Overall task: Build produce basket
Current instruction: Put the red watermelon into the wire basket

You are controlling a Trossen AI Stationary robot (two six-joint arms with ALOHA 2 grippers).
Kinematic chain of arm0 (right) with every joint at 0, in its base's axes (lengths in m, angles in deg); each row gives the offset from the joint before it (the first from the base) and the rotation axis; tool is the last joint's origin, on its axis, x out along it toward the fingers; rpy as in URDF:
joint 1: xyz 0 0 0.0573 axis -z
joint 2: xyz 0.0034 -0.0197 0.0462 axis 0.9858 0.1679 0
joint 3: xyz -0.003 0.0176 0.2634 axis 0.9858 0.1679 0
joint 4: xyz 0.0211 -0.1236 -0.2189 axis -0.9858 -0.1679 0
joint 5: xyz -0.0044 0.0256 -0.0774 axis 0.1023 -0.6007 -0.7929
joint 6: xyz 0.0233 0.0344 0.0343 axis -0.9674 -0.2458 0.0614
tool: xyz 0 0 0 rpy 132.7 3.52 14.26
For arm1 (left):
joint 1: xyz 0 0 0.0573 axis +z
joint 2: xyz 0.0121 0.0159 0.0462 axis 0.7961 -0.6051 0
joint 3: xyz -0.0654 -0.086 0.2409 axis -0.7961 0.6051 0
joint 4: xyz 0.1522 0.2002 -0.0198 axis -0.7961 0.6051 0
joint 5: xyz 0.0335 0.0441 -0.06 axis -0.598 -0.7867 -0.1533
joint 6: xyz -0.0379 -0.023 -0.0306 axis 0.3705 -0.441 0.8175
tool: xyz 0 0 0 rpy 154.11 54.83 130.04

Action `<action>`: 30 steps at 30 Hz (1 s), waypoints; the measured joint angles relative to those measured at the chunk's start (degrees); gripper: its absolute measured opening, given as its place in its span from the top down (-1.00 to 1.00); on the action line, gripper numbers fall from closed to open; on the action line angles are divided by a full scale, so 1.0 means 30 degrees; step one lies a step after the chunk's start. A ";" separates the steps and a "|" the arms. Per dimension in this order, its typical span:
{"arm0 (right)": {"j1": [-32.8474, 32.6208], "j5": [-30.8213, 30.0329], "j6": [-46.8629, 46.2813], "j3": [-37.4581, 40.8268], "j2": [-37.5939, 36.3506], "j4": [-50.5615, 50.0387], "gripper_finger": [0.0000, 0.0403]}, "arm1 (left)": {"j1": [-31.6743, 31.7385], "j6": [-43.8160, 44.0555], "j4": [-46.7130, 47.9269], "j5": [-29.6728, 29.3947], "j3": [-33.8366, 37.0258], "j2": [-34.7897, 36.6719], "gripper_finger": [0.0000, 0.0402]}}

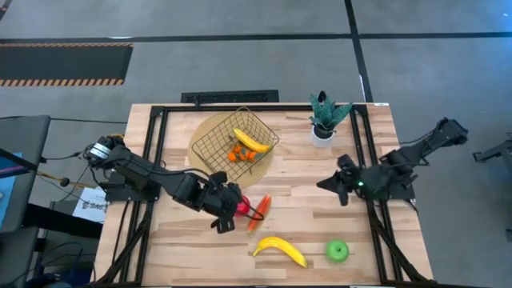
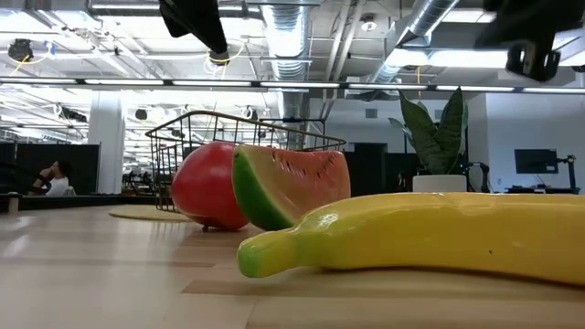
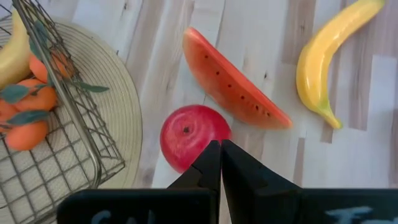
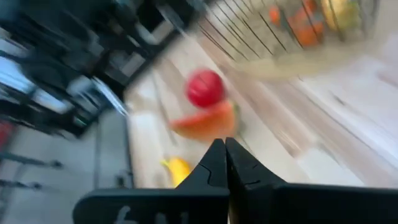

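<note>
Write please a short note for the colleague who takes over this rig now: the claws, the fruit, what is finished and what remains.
Left claw: shut, empty, just above the red apple, beside the basket.
Right claw: shut, empty, moving over the table's right side.
Done: one banana and the small orange pieces lie in the basket, which stands on the round mat.
Left: red apple, watermelon slice next to it, second banana and green apple near the front edge, all on the table.
The potted plant is not produce.
</note>
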 joint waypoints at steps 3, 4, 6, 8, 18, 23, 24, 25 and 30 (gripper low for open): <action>0.1426 0.2043 -0.0123 -0.0064 0.1301 -0.1322 1.00 | 0.0160 0.0001 -0.0154 0.0002 0.0000 0.0000 1.00; 0.1810 0.2556 -0.0038 -0.0064 0.1845 -0.1426 1.00 | 0.0170 0.0013 -0.0150 0.0002 0.0000 0.0000 1.00; 0.2409 0.3496 0.0479 -0.0064 0.2921 -0.1063 1.00 | 0.0203 0.0013 -0.0150 0.0002 0.0000 0.0000 1.00; 0.2781 0.4124 0.1080 -0.0067 0.4045 -0.0322 1.00 | 0.0196 0.0020 -0.0151 0.0014 0.0000 0.0000 1.00; 0.3084 0.5137 0.4333 -0.5501 1.0120 -0.2167 0.98 | 0.0196 0.0040 -0.0006 0.0583 0.0000 -0.0007 1.00; 0.3093 0.5176 0.6363 -1.0147 1.3458 -0.6146 0.97 | 0.0094 -0.0075 0.0634 0.0920 0.0000 -0.0007 1.00; 0.3177 0.5185 0.6520 -1.0940 1.4087 -0.6911 0.96 | 0.0055 -0.0068 0.0922 0.0887 0.0000 -0.0007 1.00; 0.3282 0.5191 0.6574 -1.1698 1.4675 -0.7846 0.94 | -0.0035 -0.0067 0.1251 0.0778 0.0006 0.0018 1.00; 0.4040 0.6477 0.6958 -1.4246 1.7265 -1.0734 0.84 | -0.0862 0.0029 0.3263 0.0112 0.0007 0.0506 1.00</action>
